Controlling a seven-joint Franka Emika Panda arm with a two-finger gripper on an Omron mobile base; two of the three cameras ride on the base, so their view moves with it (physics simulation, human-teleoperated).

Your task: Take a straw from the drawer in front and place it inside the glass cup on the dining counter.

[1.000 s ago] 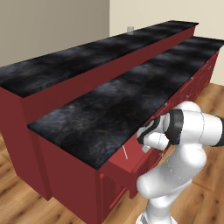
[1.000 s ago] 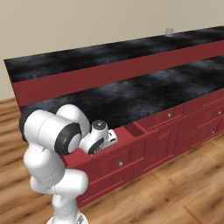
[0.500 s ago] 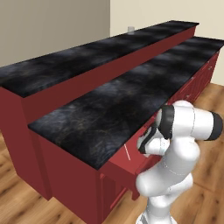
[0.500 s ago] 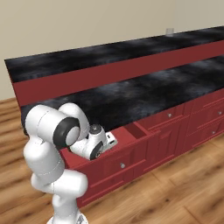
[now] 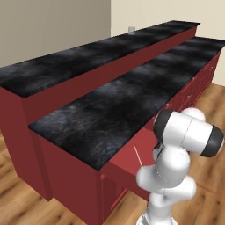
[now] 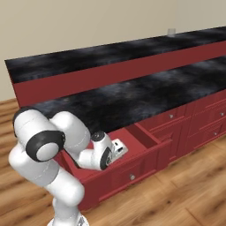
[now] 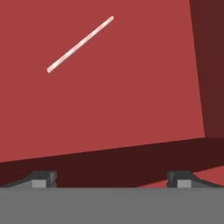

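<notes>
Reaching into the open drawer (image 6: 145, 152) with the gripper (image 7: 111, 177) spread wide (nothing held), pulling the drawer further open, probably needing more pulling next.

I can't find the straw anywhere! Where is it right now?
The straw lies flat on the red floor of the open drawer, slanting across the upper left of the hand view, ahead of the open fingers and touching nothing else.
</notes>
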